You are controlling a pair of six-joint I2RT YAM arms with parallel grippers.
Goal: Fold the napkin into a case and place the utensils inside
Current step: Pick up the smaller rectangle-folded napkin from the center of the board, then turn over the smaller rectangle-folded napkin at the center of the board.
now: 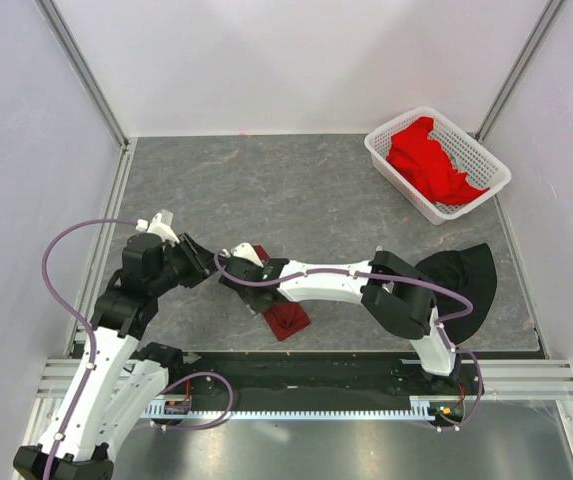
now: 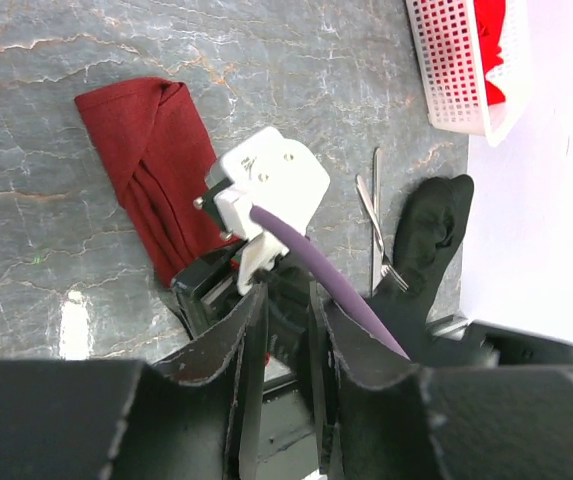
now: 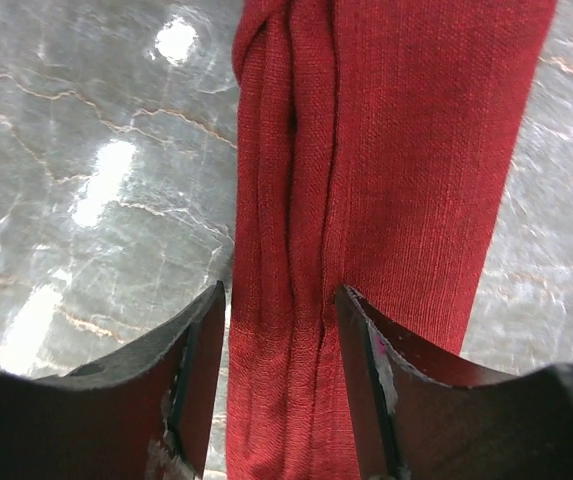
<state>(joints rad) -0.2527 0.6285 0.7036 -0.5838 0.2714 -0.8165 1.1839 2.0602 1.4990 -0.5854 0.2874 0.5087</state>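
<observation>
The dark maroon napkin lies on the table folded into a long narrow strip, with layered folds along one side. In the top view only its near end and a small far corner show from under the right arm. My right gripper stands open low over the napkin, its fingers on either side of the folded ridge. My left gripper is open with nothing between its fingers and hovers just left of the right gripper. The silver utensils lie crossed beside a black cloth.
A white lattice basket holding bright red cloths stands at the back right. The black cloth lies at the right, partly under the right arm. Frame posts and walls close in the table's sides.
</observation>
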